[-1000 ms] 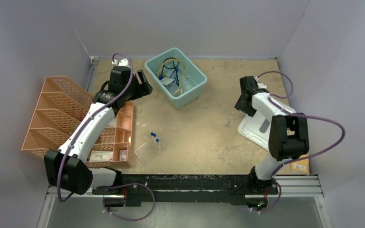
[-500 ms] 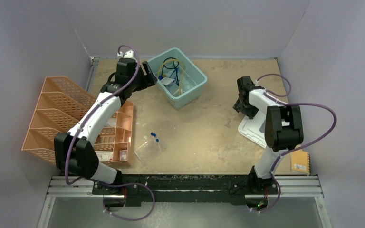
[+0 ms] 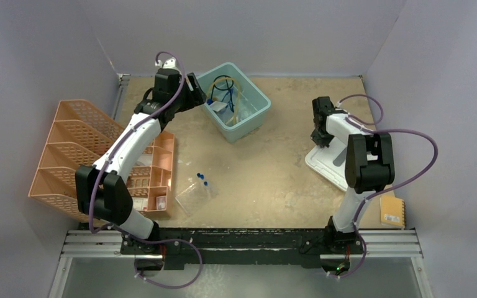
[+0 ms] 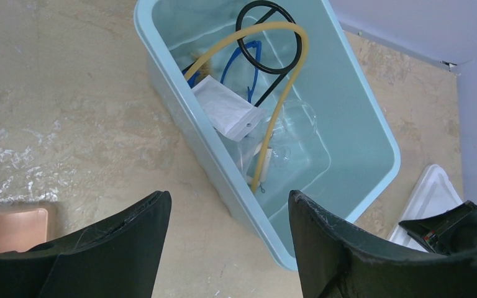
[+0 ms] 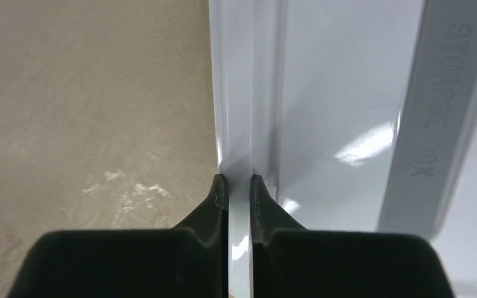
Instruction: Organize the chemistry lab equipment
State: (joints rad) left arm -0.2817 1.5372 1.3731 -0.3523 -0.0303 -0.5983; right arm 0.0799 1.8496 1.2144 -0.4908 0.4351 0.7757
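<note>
1. Right gripper pinched tight on the thin rim of the lid, flat on the table at the right.
2. Left gripper wide apart, holding nothing, hanging just beside the bin at the back.
3. Already inside the bin: tubing and ring stand.
4. Not yet put away: tubes and rack, together on the table near the front, well apart from the bin.
5. For the tubes: likely light, hard and smooth, quick to roll. Best pinched across the middle, under the cap.
6. For the rack: thin, clear and light (a guess from the look), maybe easy to crack. Best taken gently by one edge.
7. Changed since a second ago: right gripper, then apart above the lid, now closed on it. Left arm stretched further, closer to the bin.
</note>
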